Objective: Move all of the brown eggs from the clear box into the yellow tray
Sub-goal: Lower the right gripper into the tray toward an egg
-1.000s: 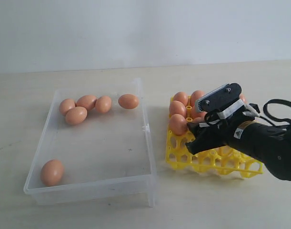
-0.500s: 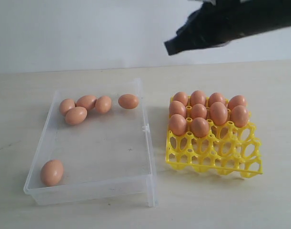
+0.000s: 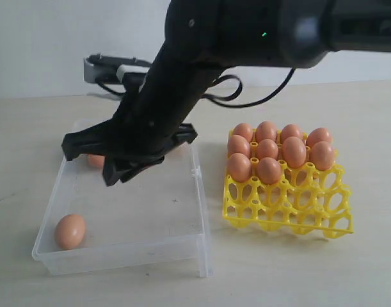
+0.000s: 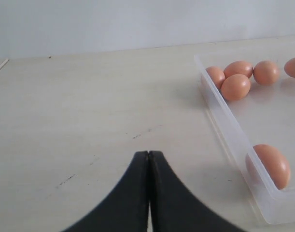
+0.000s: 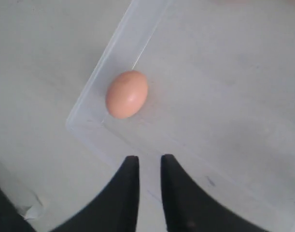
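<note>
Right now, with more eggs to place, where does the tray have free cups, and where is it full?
On the yellow tray, the front row is free, along its near rim, plus two cups beside the third-row brown eggs. The two back rows are full.

Black arm [image 3: 189, 83], looping cable [image 3: 272, 95], tapered right gripper [image 5: 149, 157].

The clear box [image 3: 131, 251] sits left of centre in the exterior view, shallow and see-through, with a small clip tab on its right wall. One brown egg [image 3: 70, 231] lies in its lower-left corner, and another peeks out near its upper left. Just right of it stands the yellow tray [image 3: 278, 226]. Ten brown eggs [image 3: 267, 149] stand upright there, filling the two back rows and the third row's left two cups.
</note>
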### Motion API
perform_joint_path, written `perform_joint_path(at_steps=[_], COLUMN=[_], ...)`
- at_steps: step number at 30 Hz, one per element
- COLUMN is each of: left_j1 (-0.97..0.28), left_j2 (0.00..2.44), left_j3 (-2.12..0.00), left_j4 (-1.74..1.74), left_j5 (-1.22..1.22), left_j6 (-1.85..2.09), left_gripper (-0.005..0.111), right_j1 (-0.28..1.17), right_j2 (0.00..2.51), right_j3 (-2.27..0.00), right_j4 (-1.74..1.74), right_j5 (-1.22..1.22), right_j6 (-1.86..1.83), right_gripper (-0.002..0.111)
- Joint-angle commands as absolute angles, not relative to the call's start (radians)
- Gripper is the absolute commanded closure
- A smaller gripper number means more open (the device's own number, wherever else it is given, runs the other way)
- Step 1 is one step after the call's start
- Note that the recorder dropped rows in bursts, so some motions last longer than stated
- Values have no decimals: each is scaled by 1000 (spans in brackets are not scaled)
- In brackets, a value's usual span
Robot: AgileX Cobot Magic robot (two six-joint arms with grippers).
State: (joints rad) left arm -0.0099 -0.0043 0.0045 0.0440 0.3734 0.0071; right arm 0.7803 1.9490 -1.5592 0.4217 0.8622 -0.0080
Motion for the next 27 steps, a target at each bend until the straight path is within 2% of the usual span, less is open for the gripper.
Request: perform_joint_path(at_steps=[1,3,5,17,27], left_j1=[-7,-7,-7,-7,-7], left_j2=[0,0,0,0,0], left_j3=[0,0,0,0,0], left_j4=[47,47,47,47,47], left_j5=[369,369,369,369,369], left_j6=[10,10,10,10,10], left_gripper=[107,107,107,107,107], right_j1=[802,802,804,838,836], right_j2=[2057,2102,2150,2318,2351], right_j3=[-1619,-1644,-1677,-1868,-1891], right_j4=[525,552,561,570,522], right_j5=[858,857,857,866,864], right_j6=[69,121,149,165,187], right_gripper=[54,41,35,37,39])
